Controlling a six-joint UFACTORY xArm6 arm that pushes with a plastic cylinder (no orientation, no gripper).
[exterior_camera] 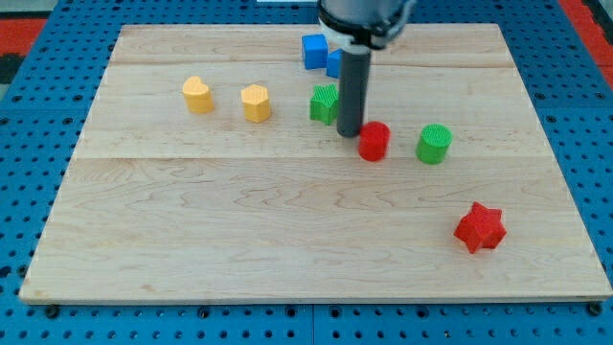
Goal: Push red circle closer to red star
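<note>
A pale wooden board (287, 220) made of long planks lies on a blue pegboard desk (29, 144) and covers most of it, leaving only a strip of blue along each desk edge.

The arm's dark rod (352, 86) comes down from the top edge, under a rounded black-and-white collar. My tip (349, 133) rests on the board a little toward the top and right of centre; it is a plain rod end with no hand to spread or pinch, so no such state can be told.

The red star (480, 228) sits near the bottom right corner of the board, well apart from everything else. The red circle (374, 141) stands just to the right of my tip, touching it or nearly so; which, I cannot tell. It is up and to the left of the star, with bare wood between them.

A green cylinder (435, 144) stands near the red circle, on its right. A green star (325, 103) is partly hidden behind the rod on its left. Two yellow blocks stand toward the left edge: a rounded yellow block (197, 95) and a yellow hexagon (255, 103). Near the top edge a blue cube (313, 51) shows beside another blue block (334, 64), mostly hidden by the rod.
</note>
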